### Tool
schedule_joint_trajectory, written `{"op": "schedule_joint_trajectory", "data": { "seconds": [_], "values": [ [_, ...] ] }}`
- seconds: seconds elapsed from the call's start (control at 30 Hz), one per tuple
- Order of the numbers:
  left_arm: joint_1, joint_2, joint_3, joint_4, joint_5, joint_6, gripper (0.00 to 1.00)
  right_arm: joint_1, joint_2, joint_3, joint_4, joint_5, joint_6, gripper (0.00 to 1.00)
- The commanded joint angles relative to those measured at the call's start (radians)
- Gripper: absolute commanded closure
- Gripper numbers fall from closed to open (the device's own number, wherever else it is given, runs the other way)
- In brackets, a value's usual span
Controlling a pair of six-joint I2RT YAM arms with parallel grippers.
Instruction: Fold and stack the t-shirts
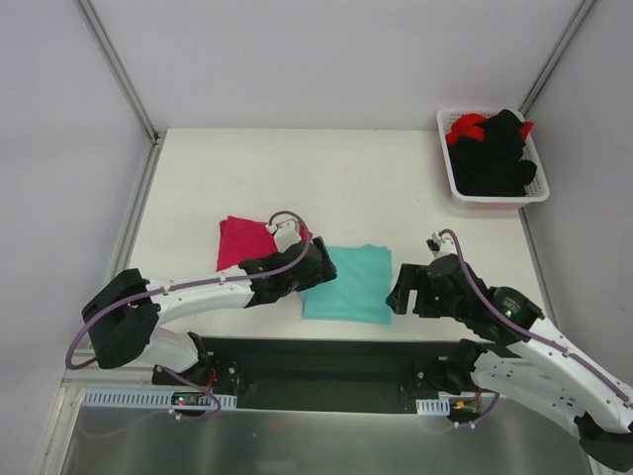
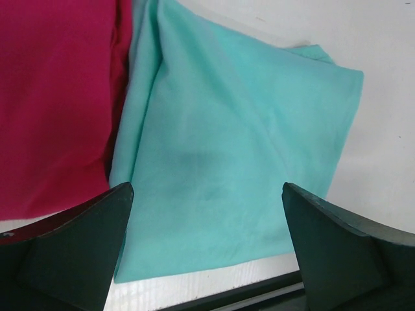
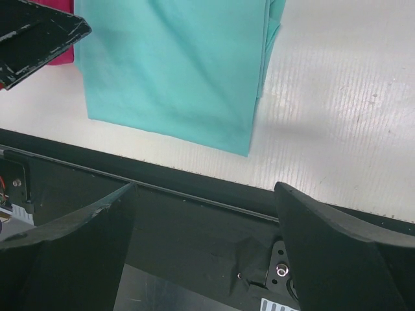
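A folded teal t-shirt [image 1: 351, 285] lies flat near the table's front edge, filling the left wrist view [image 2: 240, 149] and the upper right wrist view [image 3: 181, 65]. A folded magenta-pink t-shirt [image 1: 240, 240] lies just left of it, their edges touching [image 2: 52, 97]. My left gripper [image 1: 323, 269] hovers open over the teal shirt's left edge [image 2: 206, 186], nothing between its fingers. My right gripper [image 1: 400, 293] stands open just off the teal shirt's right edge, over the table's front rim [image 3: 204, 186], empty.
A white basket [image 1: 495, 199] at the back right corner holds black garments [image 1: 499, 153] and a red one [image 1: 465, 127]. The white table [image 1: 297, 178] is walled by grey panels. A black rail [image 3: 194, 220] runs along the front edge below the teal shirt.
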Motion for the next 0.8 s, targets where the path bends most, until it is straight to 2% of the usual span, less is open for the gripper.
{"op": "schedule_joint_trajectory", "data": {
  "seconds": [0.0, 0.27, 0.4, 0.53, 0.6, 0.77],
  "values": [
    [0.000, 0.075, 0.022, 0.146, -0.008, 0.132, 0.01, 0.005, -0.011, 0.010, 0.009, 0.030, 0.014, 0.11],
    [0.046, 0.158, 0.098, 0.200, 0.110, 0.362, 0.01, 0.005, -0.029, 0.001, -0.017, 0.030, 0.022, 0.10],
    [0.092, 0.132, 0.117, 0.152, 0.173, 0.475, 0.01, 0.003, -0.038, 0.002, -0.038, 0.033, 0.023, 0.10],
    [0.135, 0.101, 0.180, -0.005, 0.197, 0.575, 0.01, 0.005, -0.044, -0.013, -0.037, 0.030, 0.034, 0.10],
    [0.170, 0.095, 0.198, -0.030, 0.242, 0.618, 0.01, 0.003, -0.038, -0.016, -0.029, 0.023, 0.037, 0.10],
    [0.215, 0.107, 0.192, -0.038, 0.329, 0.625, 0.01, 0.005, -0.015, -0.008, -0.014, 0.011, 0.032, 0.10]
  ]
}}
